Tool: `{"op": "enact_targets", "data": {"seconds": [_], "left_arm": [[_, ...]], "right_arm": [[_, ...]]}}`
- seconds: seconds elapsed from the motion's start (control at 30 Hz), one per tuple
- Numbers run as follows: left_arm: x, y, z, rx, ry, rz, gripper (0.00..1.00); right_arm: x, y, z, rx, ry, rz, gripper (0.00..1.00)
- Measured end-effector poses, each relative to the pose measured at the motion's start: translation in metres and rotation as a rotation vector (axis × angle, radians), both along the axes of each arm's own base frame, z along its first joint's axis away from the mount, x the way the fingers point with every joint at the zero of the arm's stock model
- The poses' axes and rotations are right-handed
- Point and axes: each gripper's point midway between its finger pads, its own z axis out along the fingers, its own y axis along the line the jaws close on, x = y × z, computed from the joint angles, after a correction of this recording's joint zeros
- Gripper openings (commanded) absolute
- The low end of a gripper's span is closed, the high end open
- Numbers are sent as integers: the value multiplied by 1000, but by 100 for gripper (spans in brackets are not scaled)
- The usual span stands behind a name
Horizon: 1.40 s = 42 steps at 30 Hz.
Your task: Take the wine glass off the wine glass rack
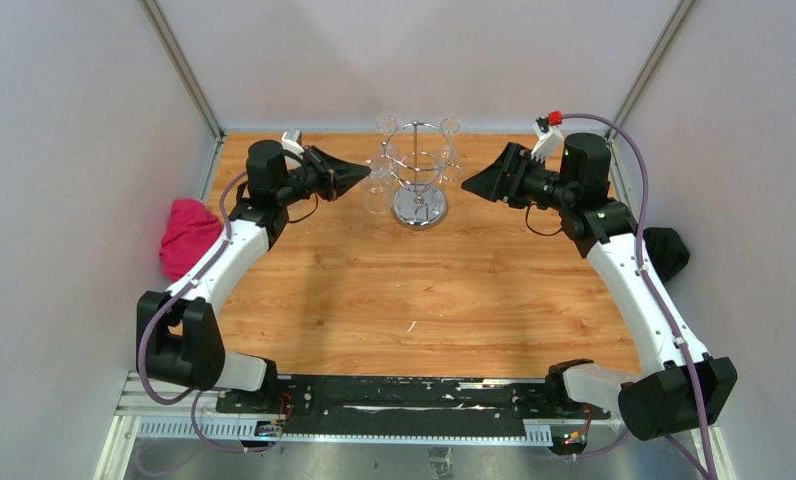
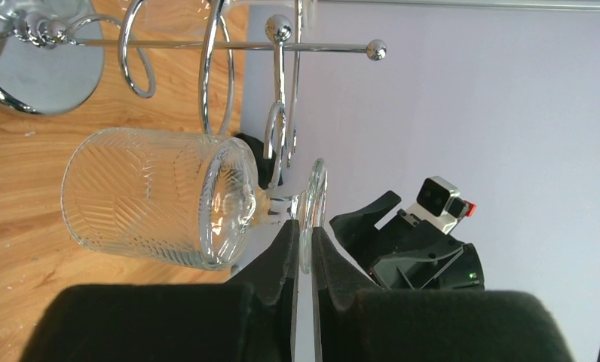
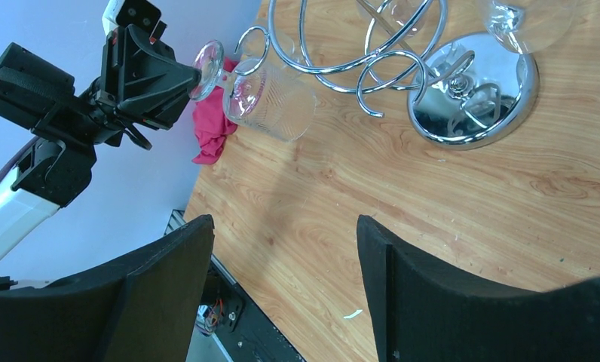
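Glass (image 2: 154, 200): held bowl-down by the left claw at the left side of the rack (image 1: 419, 170), with its stem just outside the hook's loop, its foot above the wire and its bowl over the counter (image 1: 394, 290).
Left claw (image 2: 303, 230): shut narrow, pinching the rim of the glass's foot edge-on.
Right claw (image 3: 283, 226): wide and holding nothing, near the rack's right side but not touching it.
Step in hand: probably drawing the glass clear of its hook.
Good practice: keep the foot just off the wire and pull straight out, away from the post. Keep the stem clear of the hook and move slowly.
Risk: the pinch is thin, so the bowl's weight may swing or slip. A snagged stem could drag the rack and the other glasses (image 3: 523, 19).
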Motion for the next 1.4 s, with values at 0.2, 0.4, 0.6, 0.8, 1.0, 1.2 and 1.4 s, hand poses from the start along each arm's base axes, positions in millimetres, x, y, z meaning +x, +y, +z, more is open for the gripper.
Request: {"op": "enact_targets", "data": {"seconds": [0.2, 0.4, 0.6, 0.8, 1.0, 1.2, 1.4], "left_arm": [[-5, 5, -2, 3, 1, 7, 0], [-15, 13, 7, 21, -27, 19, 0], [-35, 17, 20, 45, -66, 19, 0], [-63, 23, 49, 64, -167, 22, 0], [-84, 17, 86, 50, -283, -5, 0], [-101, -5, 120, -18, -410, -87, 0], [-108, -14, 169, -190, -600, -141, 0]], "right_arm": [[0, 1, 1, 6, 4, 1, 74], [0, 2, 1, 18, 4, 5, 74], [0, 3, -3, 22, 11, 7, 74], [-2, 5, -9, 42, 31, 19, 74], [-3, 7, -11, 60, 39, 30, 74], [-3, 12, -1, 93, -2, 64, 75], [0, 12, 13, 194, -58, 104, 75]]}}
